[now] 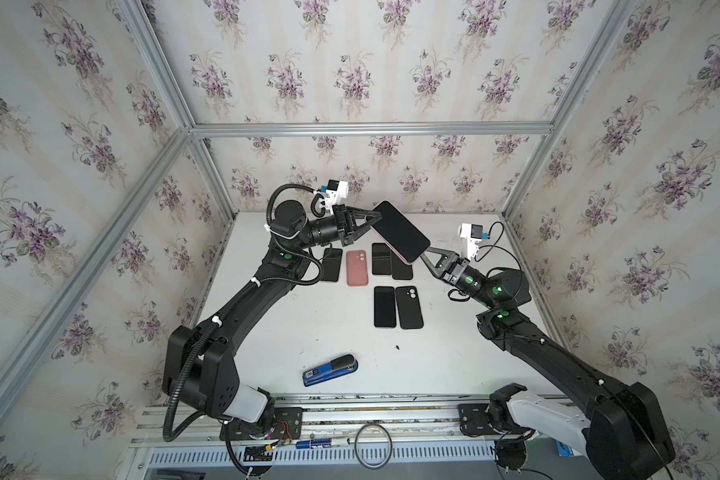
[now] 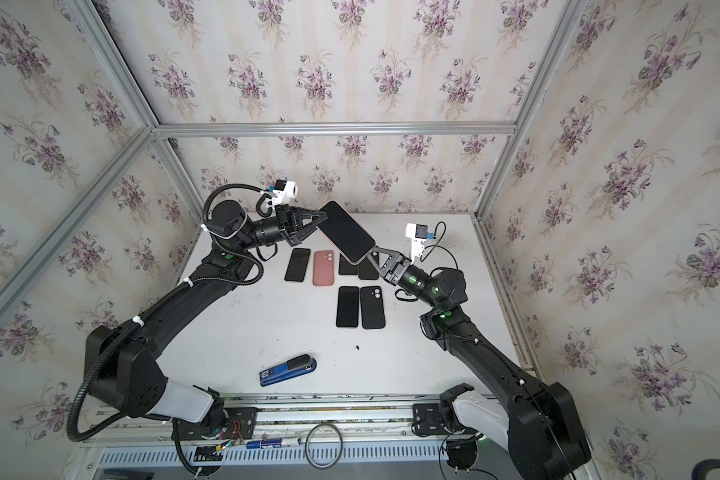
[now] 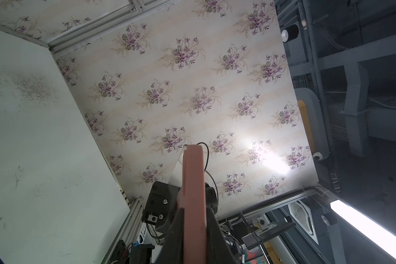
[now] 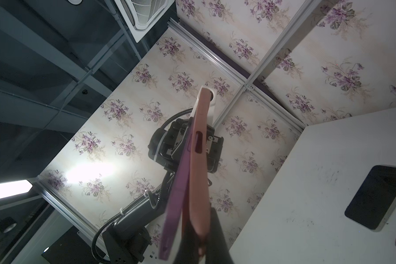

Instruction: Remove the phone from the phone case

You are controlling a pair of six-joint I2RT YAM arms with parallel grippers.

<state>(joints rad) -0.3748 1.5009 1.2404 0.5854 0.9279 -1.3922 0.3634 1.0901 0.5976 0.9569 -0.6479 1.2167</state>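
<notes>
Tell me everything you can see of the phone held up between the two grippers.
The phone is a slim slab, its dark unlit screen facing up, in a salmon-pink case that looks like matte rubber. It hangs tilted above the table. The left gripper clasps the case at the far end; the right gripper is shut on its near end, where a purplish edge seems to gape away from the case.

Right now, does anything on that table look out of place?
The blue stapler near the white table's front edge looks out of place: everything else there is phones and cases. Nothing looks spilled or broken.
</notes>
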